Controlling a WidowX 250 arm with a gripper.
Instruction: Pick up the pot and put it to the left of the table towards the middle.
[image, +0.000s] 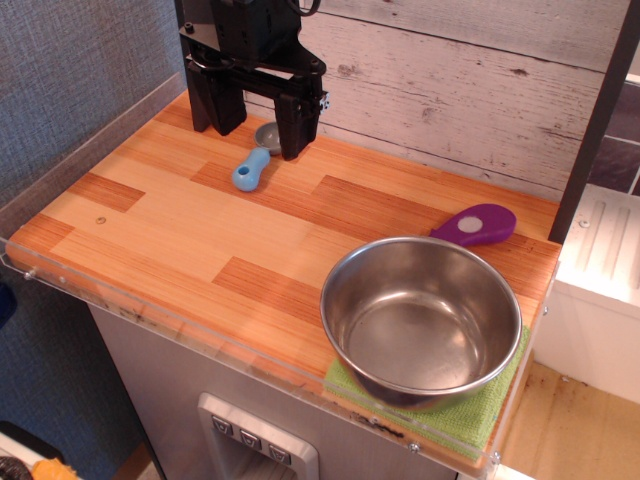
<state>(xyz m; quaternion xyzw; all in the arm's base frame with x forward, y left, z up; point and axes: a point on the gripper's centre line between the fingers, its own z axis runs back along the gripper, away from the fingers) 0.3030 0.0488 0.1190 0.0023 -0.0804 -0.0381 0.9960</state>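
The pot (420, 318) is a large shiny steel bowl standing upright at the front right of the wooden table (180, 230), resting on a green cloth (480, 410). My black gripper (255, 130) hangs at the back left of the table, far from the pot. Its two fingers (298, 125) are spread apart and hold nothing. It stands just above a small grey measuring spoon with a blue handle (252, 168).
A purple oval object (478, 224) lies behind the pot at the right edge. Clear acrylic edging (150, 318) runs along the table's front and right. A white plank wall (450, 80) stands behind. A dark post (595, 120) rises at the right.
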